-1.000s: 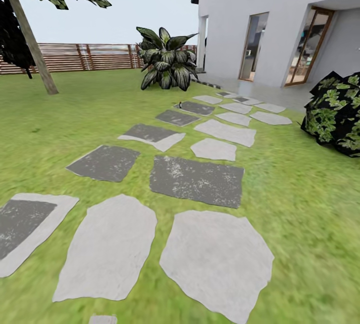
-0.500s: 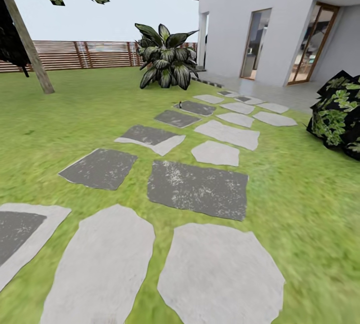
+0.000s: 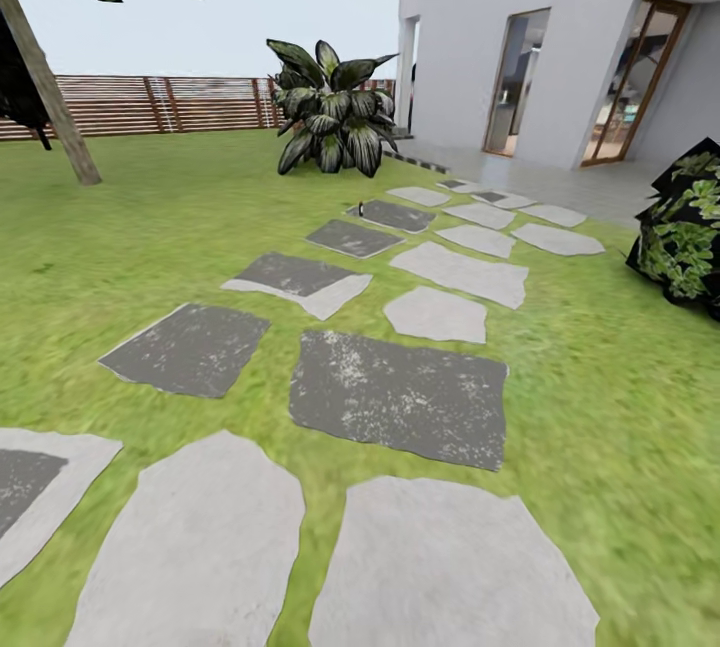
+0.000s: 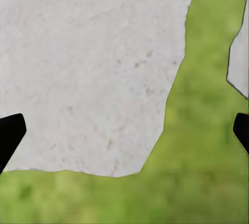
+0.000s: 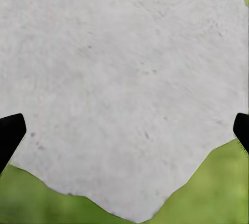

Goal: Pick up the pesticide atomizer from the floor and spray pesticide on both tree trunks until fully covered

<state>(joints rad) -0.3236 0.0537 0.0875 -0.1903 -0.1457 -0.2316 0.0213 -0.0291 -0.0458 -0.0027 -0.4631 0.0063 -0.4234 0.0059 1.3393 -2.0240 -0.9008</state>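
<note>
In the head view the garden lawn (image 3: 120,227) stretches ahead, crossed by a stepping-stone path. The pesticide atomizer (image 3: 359,206) is a tiny dark thing with a red part, standing far ahead at the edge of a dark stone. A tree with a leaning grey-brown trunk (image 3: 48,92) stands at the far left by the fence. My left gripper (image 4: 124,130) hangs open over a pale stone and grass, holding nothing. My right gripper (image 5: 124,130) is open over a pale stone, also holding nothing.
A brown slat fence (image 3: 200,103) closes the back. A big broad-leaf plant (image 3: 330,117) stands beyond the path, a dark leafy bush (image 3: 688,232) at the right. A white house (image 3: 560,37) with glass doors fills the upper right.
The whole head view has shifted: the stones have slid down and toward me, the bush further right. That is camera motion forward along the path; nothing in the garden has moved.
</note>
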